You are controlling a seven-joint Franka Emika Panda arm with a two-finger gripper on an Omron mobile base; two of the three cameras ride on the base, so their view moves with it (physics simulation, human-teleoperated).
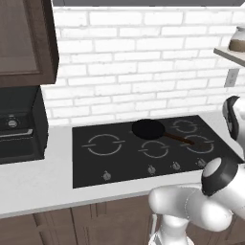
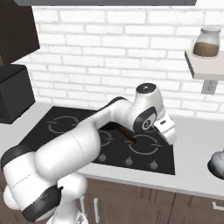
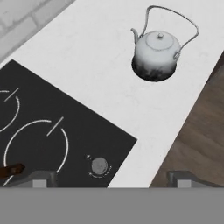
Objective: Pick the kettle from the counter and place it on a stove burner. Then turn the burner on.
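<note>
— Where do we find the kettle (image 3: pixel 156 54)?

— We see it upright on the pale bench (image 3: pixel 96 65), right of the black cooktop (image 3: pixel 52 131) and apart from it, close to the bench's near edge. Its wire handle arches above the lid. In the right base view we catch just a grey sliver of it at the picture's right edge (image 2: pixel 217 164).

— And our pincer (image 3: pixel 111 178)?

— We see its two tips spread wide apart, with nothing between them. It hangs above the right near corner of the cooktop, over one knob (image 3: pixel 99 166), well short of the kettle.

— What else do we make out?

— A black frying pan (image 1: pixel 148 129) sits on the far middle of the cooktop, its brown handle pointing right. The largest burner ring (image 1: pixel 103 144) lies bare at the left. A jar (image 2: pixel 206 42) stands on a wall shelf (image 2: pixel 205 65) at the right.
</note>
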